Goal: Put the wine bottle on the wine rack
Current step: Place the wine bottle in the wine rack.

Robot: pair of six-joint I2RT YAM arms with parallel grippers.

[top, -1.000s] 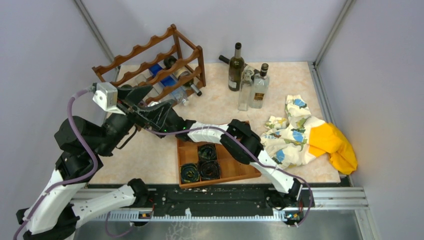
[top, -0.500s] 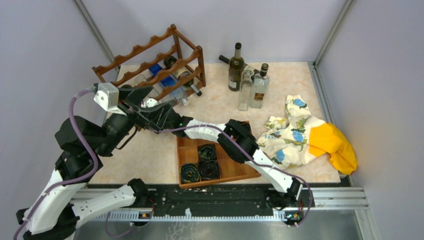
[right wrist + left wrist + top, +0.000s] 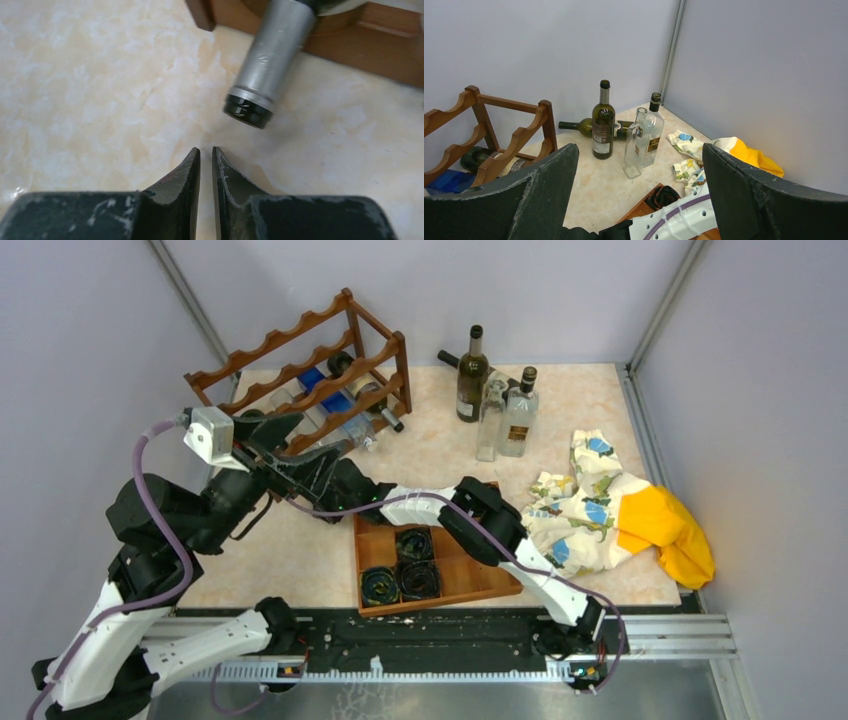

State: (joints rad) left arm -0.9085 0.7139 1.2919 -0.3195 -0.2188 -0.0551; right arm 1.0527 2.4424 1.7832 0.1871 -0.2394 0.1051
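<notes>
Two-fingered right gripper (image 3: pixel 206 149) pinched shut, holding nothing, low over the pale marbled tabletop (image 3: pixel 90 75). Just ahead of its tips, not touching: silver-foiled neck of a glass wine bottle (image 3: pixel 270 55), lying in the lowest tier of the dark reddish-brown wooden wine rack with scalloped rails (image 3: pixel 401 365), mouth poking out past the rail. Left gripper (image 3: pixel 639 150) spread wide, empty, raised beside the rack. Farther back, upright on the table: dark green glass bottle (image 3: pixel 603 125), clear square glass bottle (image 3: pixel 634 150).
</notes>
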